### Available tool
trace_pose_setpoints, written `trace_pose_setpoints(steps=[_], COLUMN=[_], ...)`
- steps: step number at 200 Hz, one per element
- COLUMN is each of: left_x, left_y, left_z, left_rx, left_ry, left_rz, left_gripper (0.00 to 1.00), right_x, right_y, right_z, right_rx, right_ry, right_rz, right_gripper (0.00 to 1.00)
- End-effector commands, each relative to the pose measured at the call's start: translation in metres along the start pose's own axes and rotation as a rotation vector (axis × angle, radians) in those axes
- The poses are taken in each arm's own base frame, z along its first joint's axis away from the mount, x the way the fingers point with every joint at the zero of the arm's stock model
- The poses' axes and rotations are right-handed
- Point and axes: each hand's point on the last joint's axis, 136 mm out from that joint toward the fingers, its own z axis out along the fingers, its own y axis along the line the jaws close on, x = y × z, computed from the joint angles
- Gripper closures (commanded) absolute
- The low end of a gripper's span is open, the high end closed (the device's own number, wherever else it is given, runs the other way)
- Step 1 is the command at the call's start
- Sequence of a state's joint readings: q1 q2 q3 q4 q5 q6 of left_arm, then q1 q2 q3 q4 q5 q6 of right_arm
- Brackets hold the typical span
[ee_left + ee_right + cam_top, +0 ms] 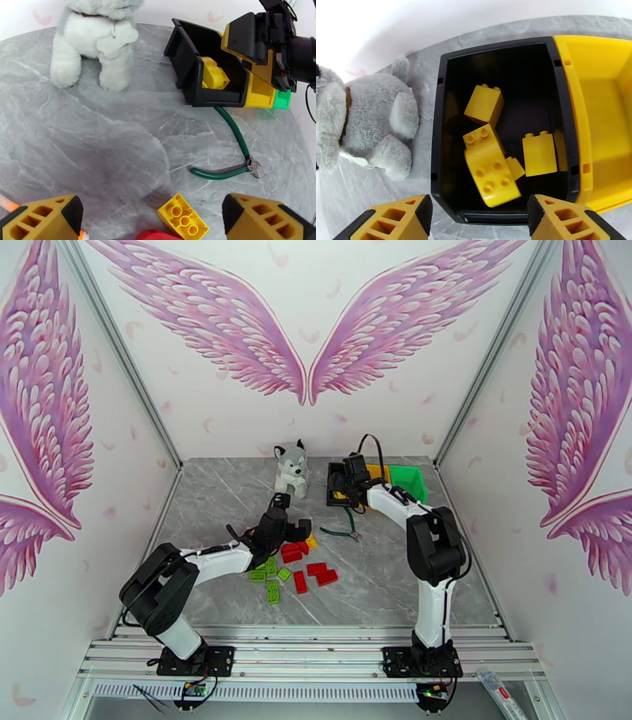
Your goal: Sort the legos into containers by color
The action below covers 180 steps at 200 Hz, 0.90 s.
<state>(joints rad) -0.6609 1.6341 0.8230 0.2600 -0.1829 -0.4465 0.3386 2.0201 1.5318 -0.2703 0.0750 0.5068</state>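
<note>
Left of the black bin and nearer the arms, the left tool stands open and empty. A yellow brick lies on the surface, seen between its fingers, and the red and green bricks lie there too. Several yellow bricks rest inside the black bin, and the right tool hangs open and empty directly above it. Joined to the black bin's right, the yellow bin looks empty. This reads as a drop-off. Next, the left tool must lower and close on that brick.
</note>
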Motion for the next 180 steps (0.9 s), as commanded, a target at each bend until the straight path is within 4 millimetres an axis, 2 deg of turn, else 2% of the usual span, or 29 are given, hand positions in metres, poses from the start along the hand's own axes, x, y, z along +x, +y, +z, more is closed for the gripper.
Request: trace_pose_setpoints(steps=[1, 44, 71, 92, 110, 180], left_x=[-0.001, 0.007, 0.012, 0.018, 0.024, 0.031], left_y=[0.015, 0.038, 0.049, 0.051, 0.051, 0.053], left_z=[-0.015, -0.030, -0.038, -0.039, -0.039, -0.045], left_rx=[-0.050, -0.090, -0.106, -0.102, -0.094, -0.090], left_ry=[-0.008, -0.018, -0.030, -0.028, -0.020, -0.021], left_rz=[0.007, -0.047, -0.076, -0.095, -0.112, -0.125], left_gripper=[0.01, 0.01, 0.01, 0.01, 0.01, 0.01], right_x=[0.013, 0.054, 0.088, 0.115, 0.132, 0.161], right_y=[0.013, 0.033, 0.054, 0.069, 0.074, 0.089], right_z=[-0.019, -0.046, -0.053, -0.046, -0.036, -0.008], right_rx=[-0.052, -0.099, -0.139, -0.165, -0.163, -0.161], right_ry=[0.004, 0.031, 0.091, 0.162, 0.200, 0.281], right_rz=[-0.033, -0.121, -0.197, -0.240, -0.258, -0.301], right_gripper=[0.30, 0.29, 0.26, 0.25, 0.25, 0.25])
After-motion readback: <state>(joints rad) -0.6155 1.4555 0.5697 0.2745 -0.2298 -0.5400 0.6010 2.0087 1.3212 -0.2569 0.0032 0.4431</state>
